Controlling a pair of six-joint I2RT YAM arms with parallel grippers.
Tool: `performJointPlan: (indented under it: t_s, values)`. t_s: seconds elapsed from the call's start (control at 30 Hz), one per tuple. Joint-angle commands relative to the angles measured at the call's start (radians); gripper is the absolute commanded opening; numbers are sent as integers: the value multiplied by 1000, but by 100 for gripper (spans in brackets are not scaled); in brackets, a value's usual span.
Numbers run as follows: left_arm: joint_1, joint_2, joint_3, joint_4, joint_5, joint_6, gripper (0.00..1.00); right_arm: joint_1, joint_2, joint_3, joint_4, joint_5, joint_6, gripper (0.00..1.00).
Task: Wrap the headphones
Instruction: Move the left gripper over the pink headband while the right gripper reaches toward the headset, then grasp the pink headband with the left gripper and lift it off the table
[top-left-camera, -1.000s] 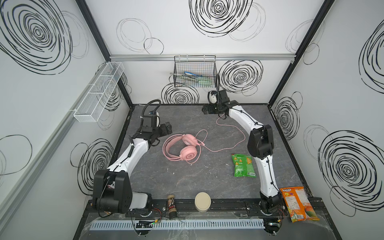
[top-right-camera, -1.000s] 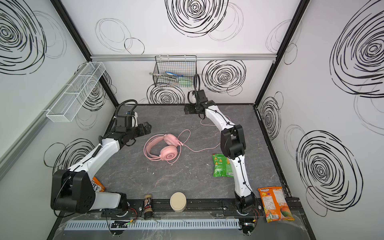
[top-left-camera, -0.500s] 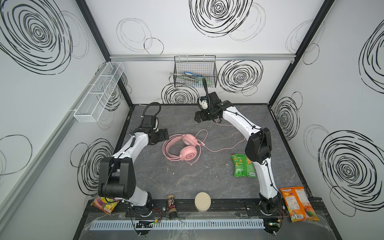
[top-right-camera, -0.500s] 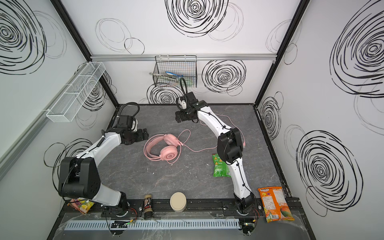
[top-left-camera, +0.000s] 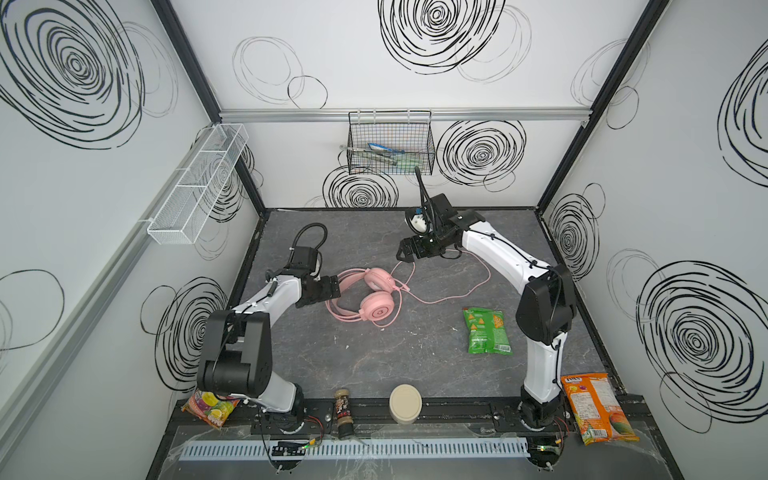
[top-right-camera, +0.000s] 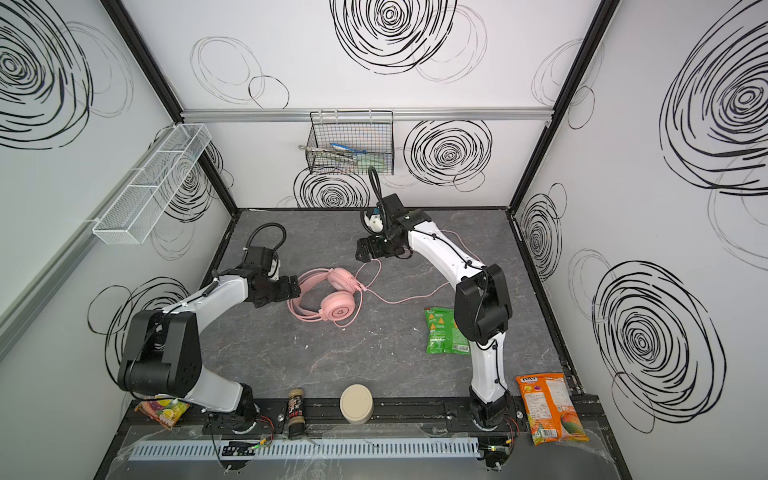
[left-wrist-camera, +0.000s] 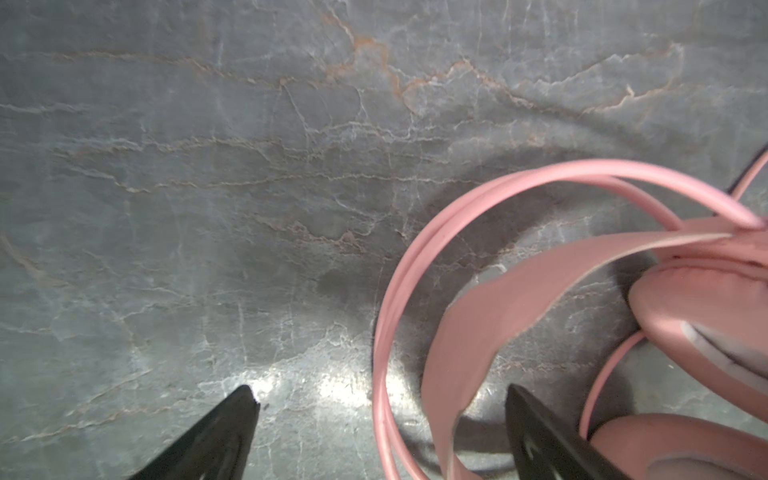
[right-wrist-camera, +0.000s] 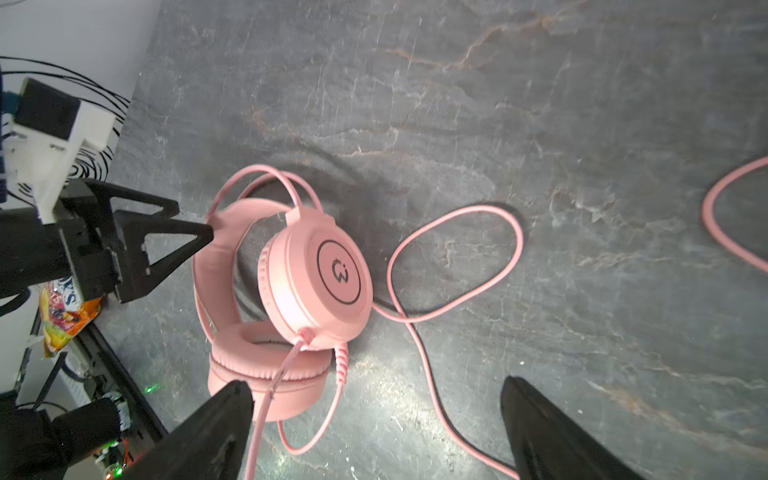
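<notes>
Pink headphones (left-wrist-camera: 478, 332) partly out of frame

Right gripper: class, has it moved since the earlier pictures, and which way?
Yes. The right gripper has come away from the basket on the back wall, toward the headphones.

Pink headphones (top-left-camera: 368, 300) mid-table, cable (top-left-camera: 457, 291) sprawled

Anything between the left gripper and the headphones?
Nothing. In the left wrist view the headband of the headphones sits between the open fingers of the left gripper, not clamped, with bare table beside it.
</notes>
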Motion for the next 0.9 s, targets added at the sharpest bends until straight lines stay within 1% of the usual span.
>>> performJointPlan:
  t_s: [0.0, 0.07, 0.17, 0.3, 0.47, 0.53, 0.63, 0.73, 0.87]
  values:
    - [-33, 30, -21, 62, -18, -24, 96, -27, -73, -21, 62, -53, 1, 97]
    - [-44, 45, -31, 78, -22, -38, 97, -42, -81, -35, 63, -51, 7, 97]
    - [-48, 65, -43, 103, -34, -54, 100, -59, -109, -68, 78, -45, 12, 97]
    - [-54, 99, -42, 122, -48, -57, 93, -73, -144, -83, 96, -32, 9, 97]
    - [-81, 120, -43, 139, -59, -64, 76, -85, -157, -80, 103, -21, 8, 97]
    - [-93, 126, -48, 146, -58, -73, 65, -90, -166, -90, 108, -25, 7, 97]
    - [-112, 127, -54, 150, -60, -87, 51, -101, -197, -137, 136, -38, 7, 97]
    - [-119, 105, -50, 140, -65, -94, 35, -127, -249, -214, 200, -93, 14, 97]
    - [-119, 39, -18, 92, -86, -88, 21, -170, -341, -339, 353, -213, 34, 97]
